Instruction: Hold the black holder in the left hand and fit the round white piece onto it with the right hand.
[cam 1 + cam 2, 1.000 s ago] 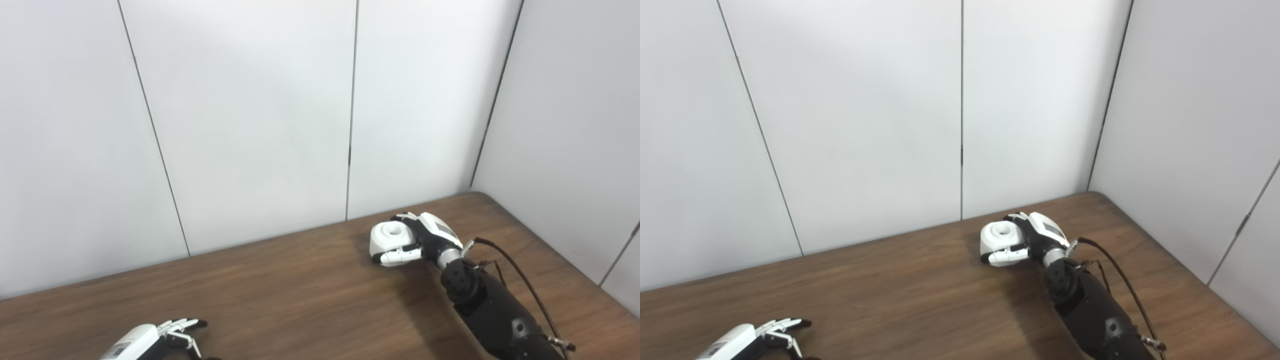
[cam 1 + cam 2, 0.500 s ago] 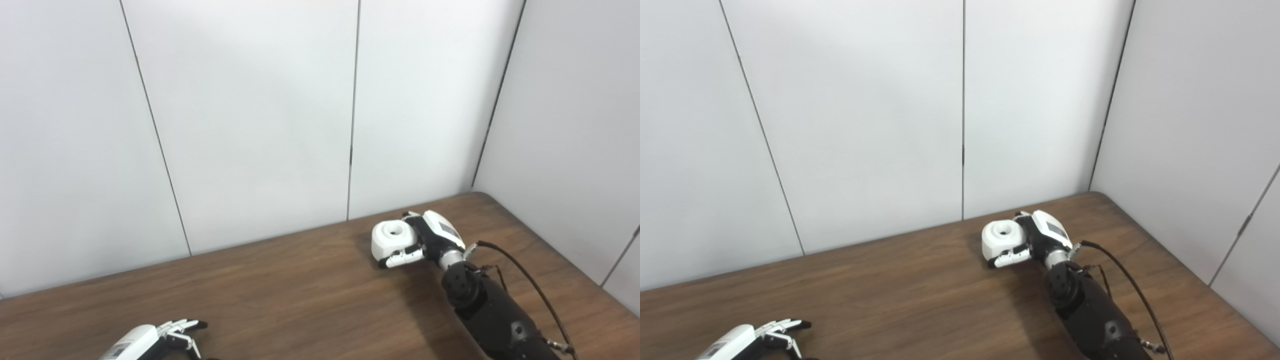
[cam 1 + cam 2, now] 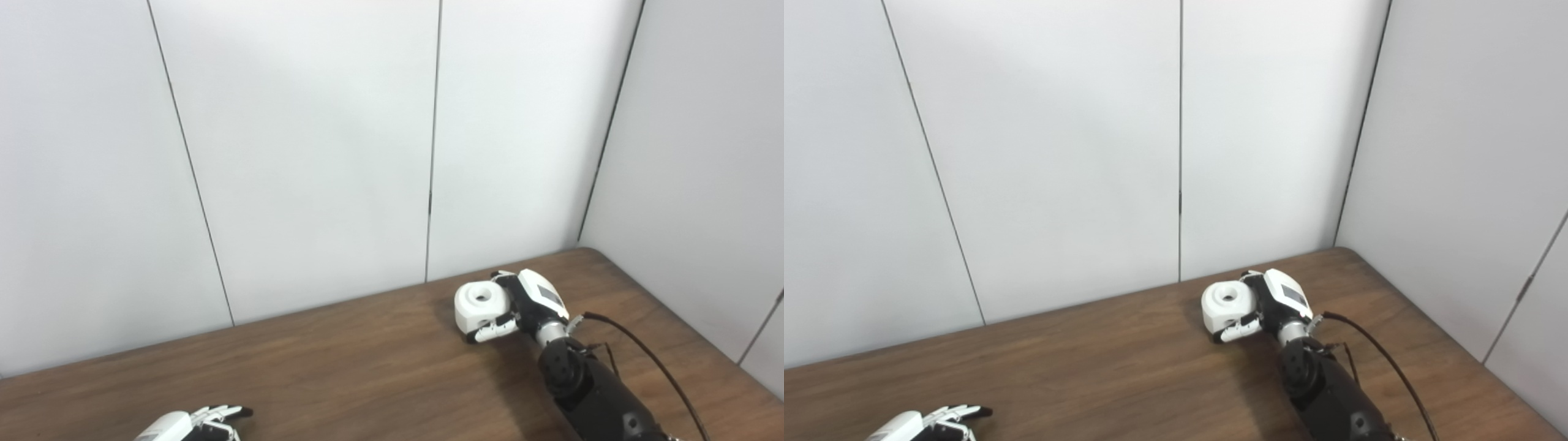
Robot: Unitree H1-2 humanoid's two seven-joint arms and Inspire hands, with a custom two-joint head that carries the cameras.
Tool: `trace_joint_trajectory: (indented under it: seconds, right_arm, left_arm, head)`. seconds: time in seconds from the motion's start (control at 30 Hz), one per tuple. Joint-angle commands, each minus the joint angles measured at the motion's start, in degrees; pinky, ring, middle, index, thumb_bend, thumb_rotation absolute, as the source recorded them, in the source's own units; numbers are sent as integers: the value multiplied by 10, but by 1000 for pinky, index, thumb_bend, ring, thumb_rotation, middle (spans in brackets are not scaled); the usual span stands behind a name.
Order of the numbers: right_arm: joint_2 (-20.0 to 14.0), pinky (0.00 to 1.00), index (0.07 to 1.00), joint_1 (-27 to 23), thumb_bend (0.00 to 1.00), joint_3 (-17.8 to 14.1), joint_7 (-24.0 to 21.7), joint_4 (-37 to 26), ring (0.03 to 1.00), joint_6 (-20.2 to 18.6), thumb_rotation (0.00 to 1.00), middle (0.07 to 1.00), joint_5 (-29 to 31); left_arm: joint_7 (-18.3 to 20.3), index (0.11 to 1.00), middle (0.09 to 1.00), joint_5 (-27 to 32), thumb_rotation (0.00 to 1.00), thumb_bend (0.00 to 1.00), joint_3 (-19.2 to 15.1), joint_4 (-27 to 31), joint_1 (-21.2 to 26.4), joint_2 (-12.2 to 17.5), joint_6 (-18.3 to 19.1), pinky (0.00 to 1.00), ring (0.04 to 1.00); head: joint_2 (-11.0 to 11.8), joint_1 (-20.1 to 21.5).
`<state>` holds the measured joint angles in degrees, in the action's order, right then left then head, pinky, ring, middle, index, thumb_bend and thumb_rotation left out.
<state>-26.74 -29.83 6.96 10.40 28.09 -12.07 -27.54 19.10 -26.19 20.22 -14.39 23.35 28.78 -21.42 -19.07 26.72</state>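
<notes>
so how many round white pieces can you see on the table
1. The round white piece sits at the far right of the table, with the right robot hand closed around it. No black holder shows; anything below the frame's bottom edge is hidden.

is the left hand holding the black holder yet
No, the left hand lies near the bottom edge with fingers spread and nothing in it; no black holder is in view.
</notes>
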Motion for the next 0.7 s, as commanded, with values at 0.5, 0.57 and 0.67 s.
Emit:
trace_joint_trajectory:
  seconds: [0.5,0.57,0.67]
  right_arm:
    - [7,775,484,50,500,-15,-44,-134,899,19,144,879,23]
    - [10,775,483,53,500,-13,-50,-153,895,20,144,879,23]
    - [19,787,483,58,500,-14,-57,-178,898,25,144,881,24]
  left_arm:
    - [11,478,937,-20,43,515,4,-10,14,-7,20,1000,965]
    - [8,477,933,-27,44,515,6,-11,16,-8,23,1000,961]
    - [10,477,944,-32,46,516,7,-12,20,-10,29,1000,971]
  head:
    - [-48,-103]
    - [-55,-109]
    - [-63,-119]
